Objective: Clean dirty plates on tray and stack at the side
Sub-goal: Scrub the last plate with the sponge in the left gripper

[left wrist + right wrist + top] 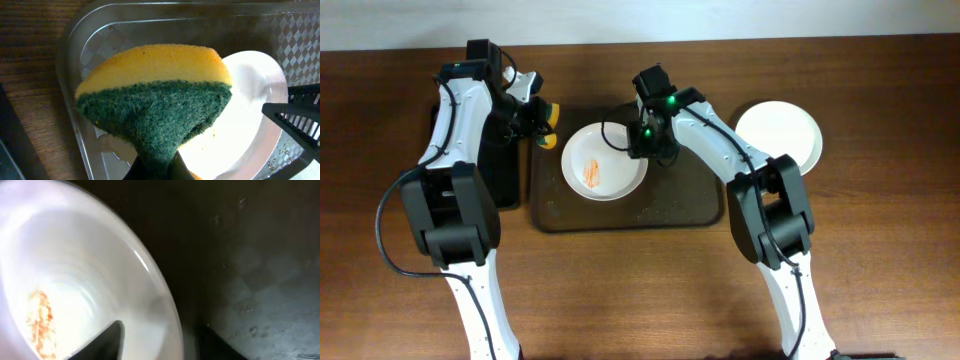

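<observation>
A white plate (604, 160) with an orange smear lies on the dark brown tray (700, 200). My right gripper (645, 140) is at its right rim. In the right wrist view its fingers (162, 330) sit one inside and one outside the rim of the plate (75, 280), closing on it. My left gripper (535, 118) is shut on a yellow-and-green sponge (550, 120) above the tray's far left corner. In the left wrist view the sponge (155, 90) hangs before the plate (250, 100). A clean white plate (778, 135) rests on the table right of the tray.
A smaller black tray (505, 175) lies left of the brown tray, under my left arm. The table is brown wood (640, 290). The brown tray's front edge is bare.
</observation>
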Controlling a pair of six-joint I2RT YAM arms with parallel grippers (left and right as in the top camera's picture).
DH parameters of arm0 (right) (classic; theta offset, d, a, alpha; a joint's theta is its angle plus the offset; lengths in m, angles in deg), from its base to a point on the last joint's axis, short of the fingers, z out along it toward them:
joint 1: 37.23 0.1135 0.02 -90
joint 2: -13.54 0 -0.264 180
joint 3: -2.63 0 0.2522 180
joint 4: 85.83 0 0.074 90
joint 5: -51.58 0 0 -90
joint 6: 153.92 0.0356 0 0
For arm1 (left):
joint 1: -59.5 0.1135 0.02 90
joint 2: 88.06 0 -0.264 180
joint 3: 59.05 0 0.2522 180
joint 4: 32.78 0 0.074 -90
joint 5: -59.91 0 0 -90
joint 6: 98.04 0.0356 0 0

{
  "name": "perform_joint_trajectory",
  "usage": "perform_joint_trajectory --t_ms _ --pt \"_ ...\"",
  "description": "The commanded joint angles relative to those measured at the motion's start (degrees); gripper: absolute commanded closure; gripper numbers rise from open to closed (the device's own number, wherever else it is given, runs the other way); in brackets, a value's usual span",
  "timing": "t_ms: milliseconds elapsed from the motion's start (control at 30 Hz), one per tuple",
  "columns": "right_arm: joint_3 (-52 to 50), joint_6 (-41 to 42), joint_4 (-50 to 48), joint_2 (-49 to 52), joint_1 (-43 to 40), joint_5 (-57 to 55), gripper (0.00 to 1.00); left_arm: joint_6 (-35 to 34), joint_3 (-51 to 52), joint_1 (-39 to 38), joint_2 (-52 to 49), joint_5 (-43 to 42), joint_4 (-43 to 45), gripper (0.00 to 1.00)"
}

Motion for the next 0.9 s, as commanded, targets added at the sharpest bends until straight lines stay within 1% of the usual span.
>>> perform_joint_trajectory --t_ms 0,67,100,167,233,267,367,467,500,567,633,667,700,867 --pt "0.0 -2.5 2.8 1.7 0.3 1.2 0.65 -0.5 -0.6 -0.2 0.0 -0.4 0.1 0.99" --pt "0.0 -0.3 4.1 1.7 0.3 2.1 0.91 -0.5 -0.6 -0.2 0.0 -0.4 0.2 0.99" --pt "0.0 2.9 4.3 1.7 0.3 1.9 0.96 -0.5 -0.6 -0.2 0.0 -0.4 0.1 0.99" --pt "0.0 11.5 5.3 1.7 0.3 0.5 0.96 -0.5 -0.6 -0.2 0.0 -0.4 0.1 0.99" --pt "0.0 23.9 9.2 1.7 0.3 -6.3 0.96 -0.5 -0.6 -1.0 0.0 -0.4 -0.1 1.00" --pt "0.0 27.4 9.6 1.7 0.3 -6.7 0.96 -0.5 -0.6 -2.1 0.0 -0.4 -0.3 0.99" --pt "0.0 32.5 9.1 1.7 0.1 -7.1 0.96 -0.5 -0.6 -5.2 0.0 1.2 -0.4 1.00" --pt "0.0 32.5 6.6 1.7 -0.6 -6.9 0.96 -0.5 -0.6 -9.3 0.0 6.9 -0.5 1.00" --pt "0.0 32.5 6.6 1.7 -1.0 -6.9 0.96 -0.6 -0.6 -10.4 0.0 10.5 -0.4 1.00" --pt "0.0 30.7 5.9 1.7 -2.1 -4.1 0.96 -0.8 -0.5 -11.5 -0.8 12.5 1.2 0.99" --pt "0.0 26.7 3.8 1.7 -4.3 2.4 0.96 -0.7 -0.5 -12.4 -4.3 12.7 2.0 0.99" --pt "0.0 23.8 4.2 1.7 -5.1 4.6 0.96 -0.2 -0.5 -12.8 -6.9 12.6 1.9 1.00" --pt "0.0 23.0 4.5 1.7 -5.1 4.7 0.96 0.0 -0.5 -12.9 -8.1 12.6 2.3 1.00" --pt "0.0 22.7 4.5 1.7 -4.6 4.7 0.96 11.2 -0.5 -15.2 -8.4 3.8 1.6 1.00"
